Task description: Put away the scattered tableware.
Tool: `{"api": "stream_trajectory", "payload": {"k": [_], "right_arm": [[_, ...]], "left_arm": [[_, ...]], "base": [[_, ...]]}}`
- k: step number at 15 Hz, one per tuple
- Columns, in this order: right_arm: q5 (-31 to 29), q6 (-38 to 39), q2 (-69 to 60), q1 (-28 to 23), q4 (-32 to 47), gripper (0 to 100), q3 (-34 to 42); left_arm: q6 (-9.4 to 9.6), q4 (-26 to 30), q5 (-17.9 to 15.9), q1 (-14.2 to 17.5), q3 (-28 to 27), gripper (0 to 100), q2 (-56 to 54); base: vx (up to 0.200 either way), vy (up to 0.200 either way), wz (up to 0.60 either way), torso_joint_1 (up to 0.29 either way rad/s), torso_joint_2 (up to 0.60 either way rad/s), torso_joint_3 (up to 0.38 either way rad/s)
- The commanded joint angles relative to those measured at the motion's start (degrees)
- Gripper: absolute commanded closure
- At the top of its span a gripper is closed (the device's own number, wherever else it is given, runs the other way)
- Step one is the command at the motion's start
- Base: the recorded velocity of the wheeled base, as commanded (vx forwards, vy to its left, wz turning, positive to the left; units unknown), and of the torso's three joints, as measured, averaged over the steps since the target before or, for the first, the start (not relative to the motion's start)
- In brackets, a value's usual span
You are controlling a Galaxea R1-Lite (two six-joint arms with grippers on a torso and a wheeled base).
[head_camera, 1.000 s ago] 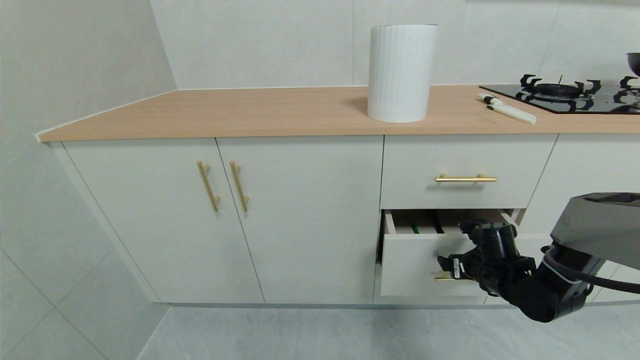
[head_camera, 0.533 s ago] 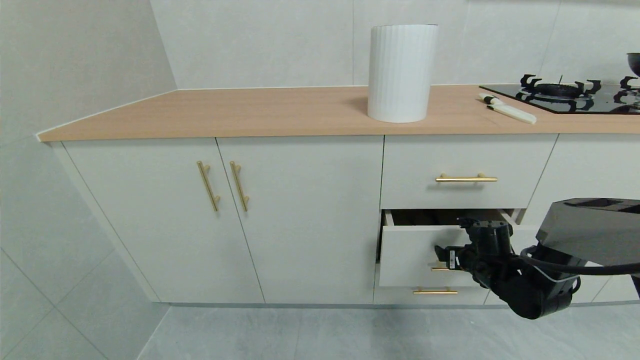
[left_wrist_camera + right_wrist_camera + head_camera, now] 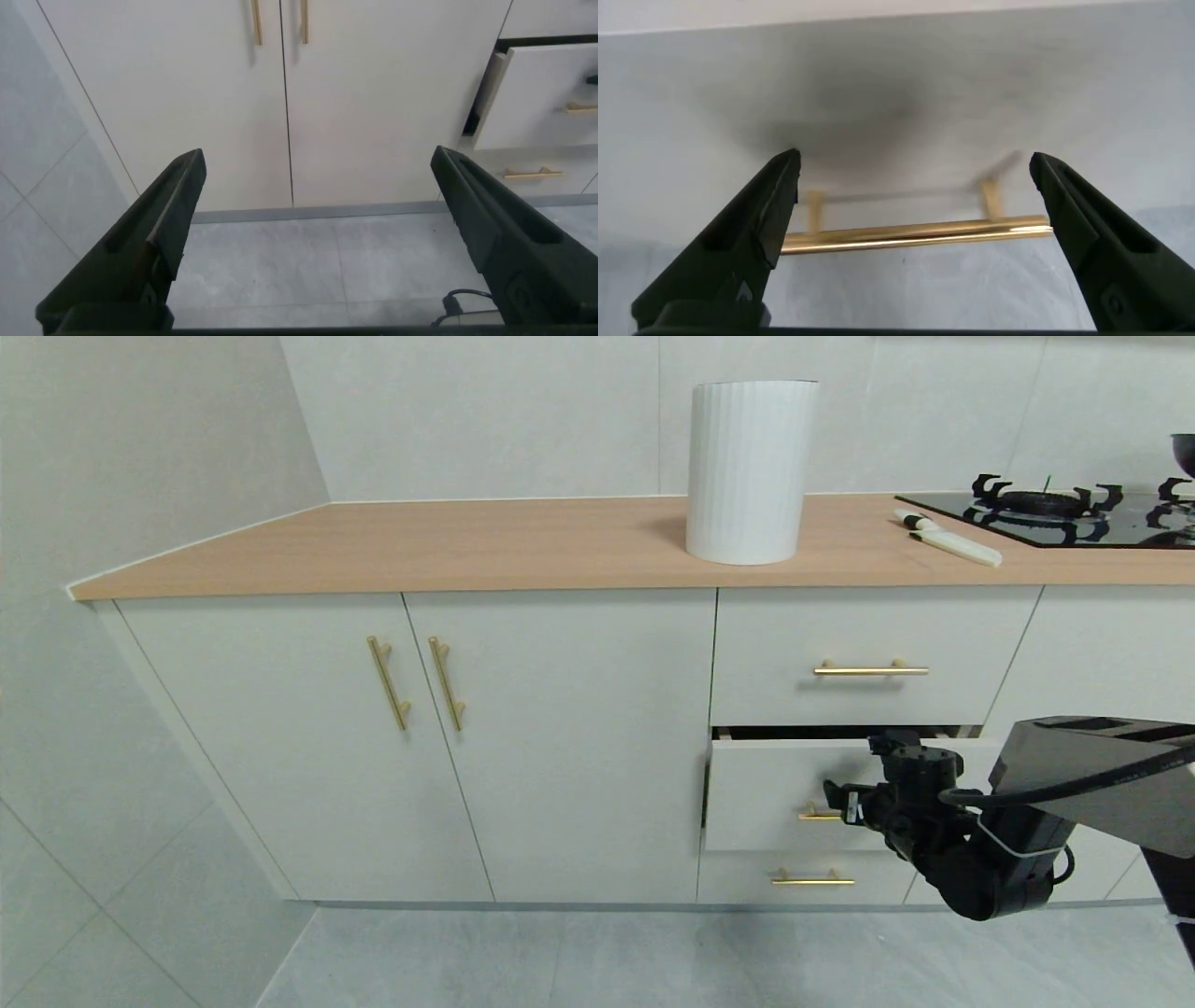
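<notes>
- Brass handle (image 3: 915, 233) of the barely open drawer (image 3: 766, 793), just ahead of the wide-spread right gripper (image 3: 913, 161).
- Left gripper (image 3: 316, 157) also wide, facing cupboard doors (image 3: 280, 84).
- White cutlery (image 3: 948, 538) on the counter (image 3: 467, 546) by the hob (image 3: 1055, 513).

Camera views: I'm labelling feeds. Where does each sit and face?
Head view: on the head, looking forward and down at the cabinet front; right gripper at the ajar drawer.
Left wrist view: low, facing cabinet doors and floor; left gripper open.
Right wrist view: close to the drawer front; open fingers flank its gold handle.
Shared: all three show that drawer.
</notes>
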Motion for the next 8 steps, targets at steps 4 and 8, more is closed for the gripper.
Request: {"api": "stream_trajectory", "payload": {"k": [4, 8], "right_arm": [[0.0, 1.5, 2.9, -1.7, -0.6, 0, -3.9], [0.0, 3.2, 4.4, -2.7, -0.6, 0, -7.6]], "left_arm": [[0.02, 0.0, 0.0, 0.0, 0.0, 0, 0.0], [0.02, 0.0, 0.0, 0.0, 0.0, 0, 0.0]], "base": [[0.000, 0.000, 0.00, 0.000, 0.00, 0.000], [0.000, 0.000, 0.00, 0.000, 0.00, 0.000]]}}
